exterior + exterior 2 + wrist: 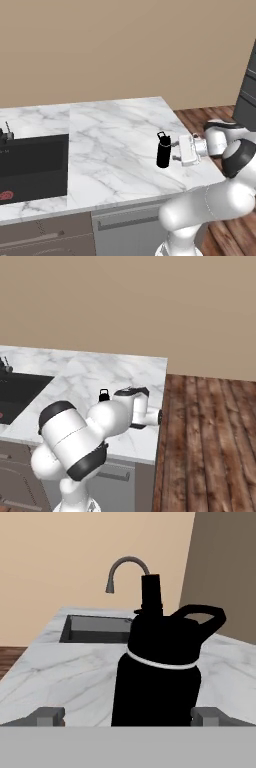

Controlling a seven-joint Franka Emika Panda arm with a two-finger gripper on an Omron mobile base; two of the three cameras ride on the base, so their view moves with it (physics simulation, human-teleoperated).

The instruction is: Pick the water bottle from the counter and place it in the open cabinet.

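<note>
The water bottle (163, 150) is black with a thin white band and a loop-handled cap and stands upright on the white marble counter (115, 135), near its right end. My gripper (174, 152) reaches in level from the bottle's right side. In the hand view the bottle (160, 672) looms close. My gripper (129, 716) is open, with one fingertip (50, 716) left of the bottle's body and the other at its right side. The left tip stands apart from the body and the right tip sits close beside it. From the right base view just the bottle's cap (103, 395) peeks above my arm. The open cabinet is out of view.
A dark sink (32, 165) is set into the counter's left part, with a curved faucet (125, 567) behind the bottle in the hand view. The counter's right edge (162, 406) drops to a wooden floor (210, 431). A dark grey-framed panel (247, 95) stands at far right.
</note>
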